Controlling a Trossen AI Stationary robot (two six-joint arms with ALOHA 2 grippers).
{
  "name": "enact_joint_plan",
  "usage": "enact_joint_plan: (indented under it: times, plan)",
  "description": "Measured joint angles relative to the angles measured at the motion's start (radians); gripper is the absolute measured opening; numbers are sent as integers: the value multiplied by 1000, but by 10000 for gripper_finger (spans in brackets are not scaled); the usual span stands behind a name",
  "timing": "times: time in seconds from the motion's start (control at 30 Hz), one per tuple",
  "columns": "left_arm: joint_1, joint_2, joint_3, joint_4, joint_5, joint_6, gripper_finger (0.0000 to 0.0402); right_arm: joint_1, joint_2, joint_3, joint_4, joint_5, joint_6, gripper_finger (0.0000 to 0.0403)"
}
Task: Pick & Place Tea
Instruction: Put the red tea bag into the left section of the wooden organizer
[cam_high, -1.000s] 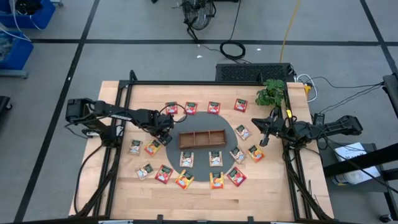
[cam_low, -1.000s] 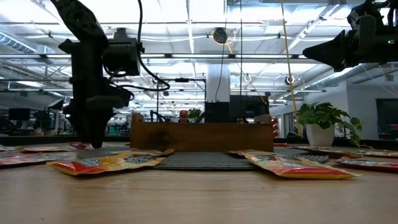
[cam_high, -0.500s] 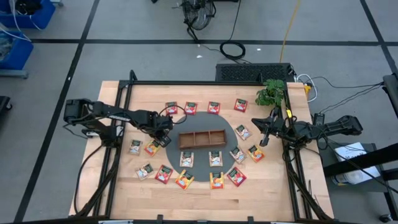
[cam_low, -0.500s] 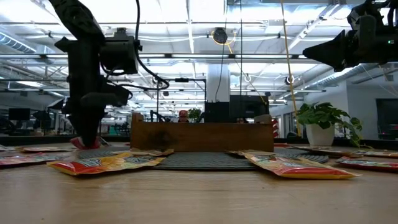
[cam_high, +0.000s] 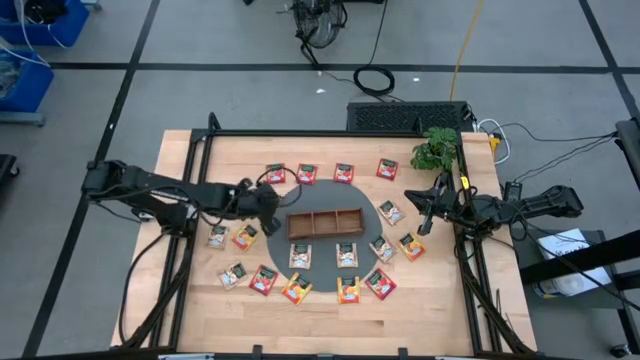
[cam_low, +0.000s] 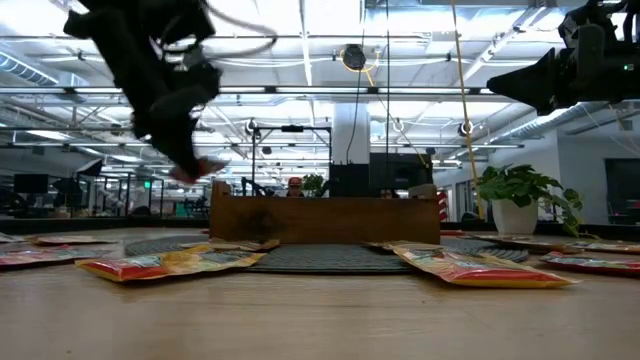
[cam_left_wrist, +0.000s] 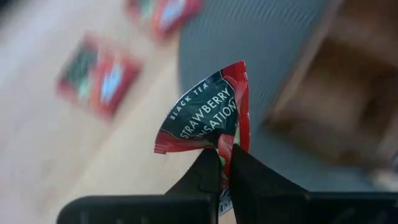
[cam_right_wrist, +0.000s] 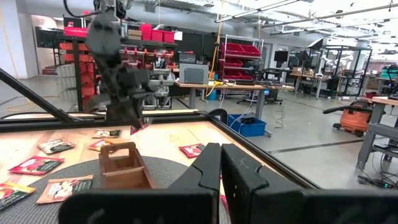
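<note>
My left gripper (cam_high: 263, 203) hangs above the table just left of the brown wooden tray (cam_high: 325, 222), shut on a red tea packet (cam_left_wrist: 208, 115) printed "Black Tea Strawberry". In the low view the packet (cam_low: 207, 167) shows as a red sliver at the fingertips. The tray stands on a dark round mat (cam_high: 325, 205). Several more tea packets, such as a red one (cam_high: 343, 172) and an orange-yellow one (cam_high: 347, 290), lie flat in a ring around it. My right gripper (cam_high: 424, 207) is shut and holds nothing, raised over the table's right side. My left gripper pinches the red packet by one edge (cam_left_wrist: 224, 144) between its two fingers (cam_left_wrist: 208, 171). The rest of the packet sticks out beyond the fingertips, creased into a wedge. The fingers slant down toward the tray. The packet is lifted clear of the table.
A potted plant (cam_high: 435, 150) stands at the far right corner. Black frame rails (cam_high: 205, 150) run along the table's left, far and right sides. Packets lie close together (cam_high: 245, 237) left of the tray and along the near side (cam_high: 297, 288).
My left gripper stood low over the table left of the tray. It has taken hold of the red packet, risen and tipped toward the tray. The packet is now lifted clear of the table.
</note>
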Motion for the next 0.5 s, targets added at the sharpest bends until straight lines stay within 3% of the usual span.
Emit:
enact_joint_plan:
  times: [0.2,0.5]
  plan:
    - [-78,25,31,252,-79,158,15,0,0,0,0,0,0,4]
    - [-121,170,31,420,-81,123,15,0,0,0,0,0,0,4]
